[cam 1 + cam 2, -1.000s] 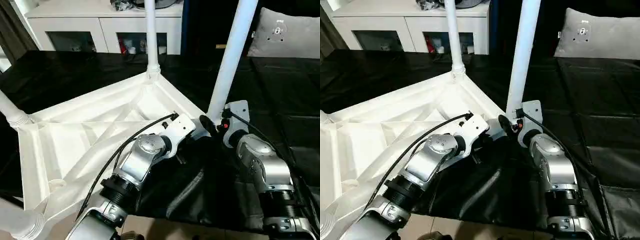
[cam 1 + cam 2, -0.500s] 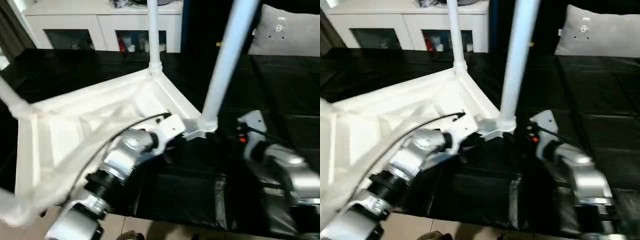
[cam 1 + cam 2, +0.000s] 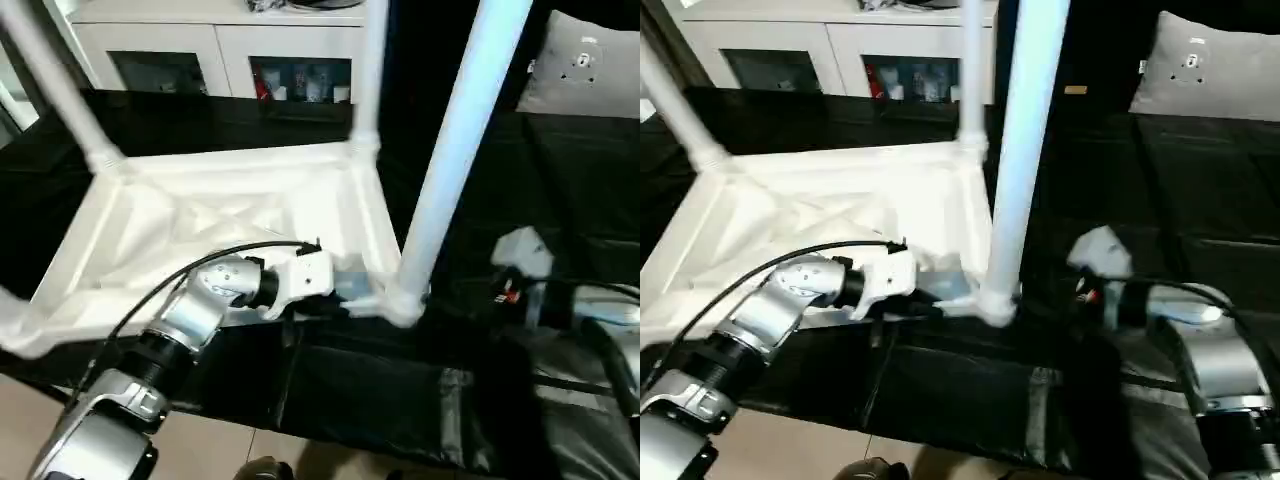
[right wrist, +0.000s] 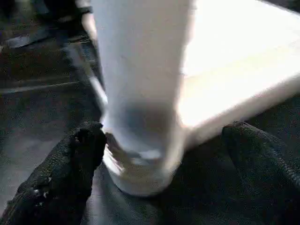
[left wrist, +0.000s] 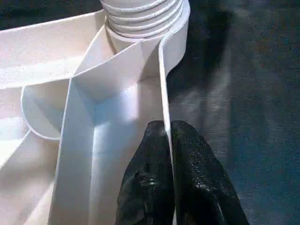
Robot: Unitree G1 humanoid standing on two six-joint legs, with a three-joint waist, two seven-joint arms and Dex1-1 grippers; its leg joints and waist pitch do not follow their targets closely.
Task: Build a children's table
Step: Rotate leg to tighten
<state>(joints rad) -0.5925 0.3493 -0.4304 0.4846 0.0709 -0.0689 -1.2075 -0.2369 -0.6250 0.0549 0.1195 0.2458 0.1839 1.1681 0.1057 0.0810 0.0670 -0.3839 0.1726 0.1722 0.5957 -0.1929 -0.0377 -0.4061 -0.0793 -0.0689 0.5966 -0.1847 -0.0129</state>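
Table (image 3: 230, 215) is lying upside down on the black worktable (image 3: 560, 200), legs pointing up. Left gripper (image 5: 166, 133) is pinching the near rim by the right corner – right gripper (image 4: 159, 154) is gaping wide around that corner's leg (image 3: 455, 150).

My little table (image 3: 250, 215) is all white. My fingers (image 5: 187, 178) are black, on a black cloth (image 3: 400, 400).

The two head eyes look forward and down from slightly offset spots, sharing the upturned white plastic ribbed table (image 3: 230, 215) on the black-covered worktable (image 3: 560, 180). Each wrist camera sits very close, both facing the same threaded corner leg socket (image 5: 140, 18).
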